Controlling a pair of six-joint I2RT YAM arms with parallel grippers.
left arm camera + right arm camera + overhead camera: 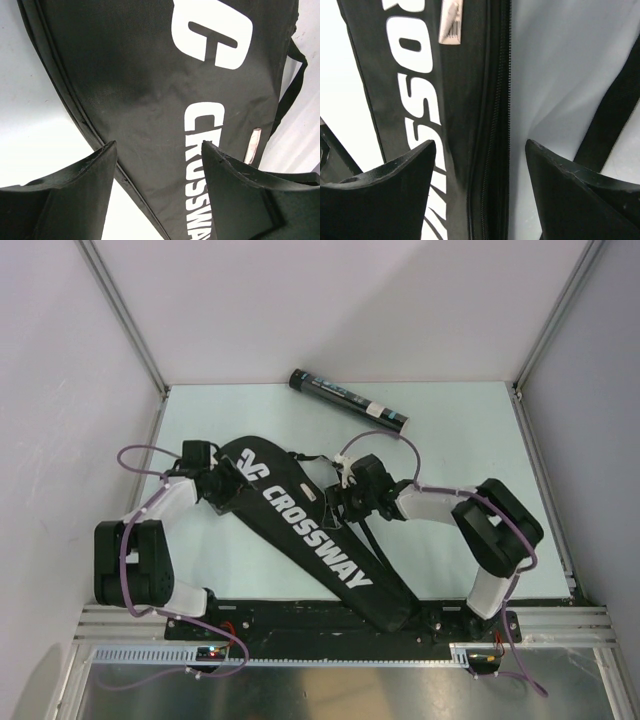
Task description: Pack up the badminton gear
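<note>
bag (318, 540) lies diag. across table (470, 440) ctr, blocking the mid lane; its strap (612, 107) trails just right. tube (348, 400) bars far middle. free rm: far-right corner, far-left corner, near-left strip.

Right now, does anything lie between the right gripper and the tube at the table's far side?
The bag's black strap does. The right gripper, jaws open, hovers over the bag's zipper edge; the tube lies beyond on the table, apart from the bag. The arm's own cable also arcs across that gap.

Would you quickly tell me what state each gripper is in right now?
Left gripper: open, holding nothing, over the long black fabric bag lettered CROSSWAY.
Right gripper: open, holding nothing, over the same bag.
</note>
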